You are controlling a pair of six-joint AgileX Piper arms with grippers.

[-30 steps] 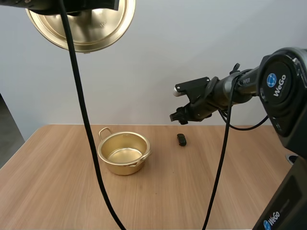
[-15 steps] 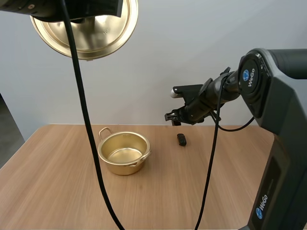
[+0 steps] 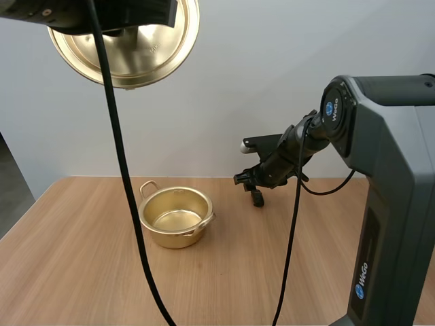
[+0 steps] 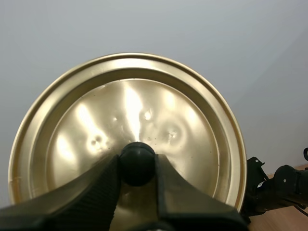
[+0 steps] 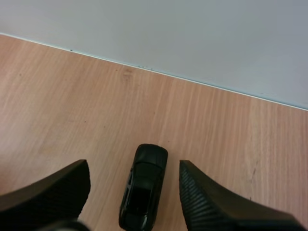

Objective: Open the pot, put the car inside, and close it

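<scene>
from above, the gold pot [image 3: 177, 216] sits open and empty on the left half of the desk [image 3: 306, 258], and its lid [image 3: 126, 44] hangs high in the air, well above and to the left of it. the small dark car [image 3: 257, 198] lies on the desk near the far edge, well apart from the pot on its right, with the right tool [image 3: 249, 182] low just over it. here the car's long axis runs roughly from the near side of the desk toward the far edge. at the left wrist, the left tool [image 4: 138, 169] is clamped on the lid's black knob [image 4: 137, 161], with the lid's shiny top side facing the camera. at the right wrist, the tool's two fingers [image 5: 53, 187] stand wide apart with the car between them, touching neither. the car's length lies along the gap between the fingers, tilted only slightly, so they would close on its long sides. i cannot tell which end is the nose. so the opening is done. what is left, i judge, is gripping the car, carrying it to the pot, letting it go inside, and setting the lid back on.
</scene>
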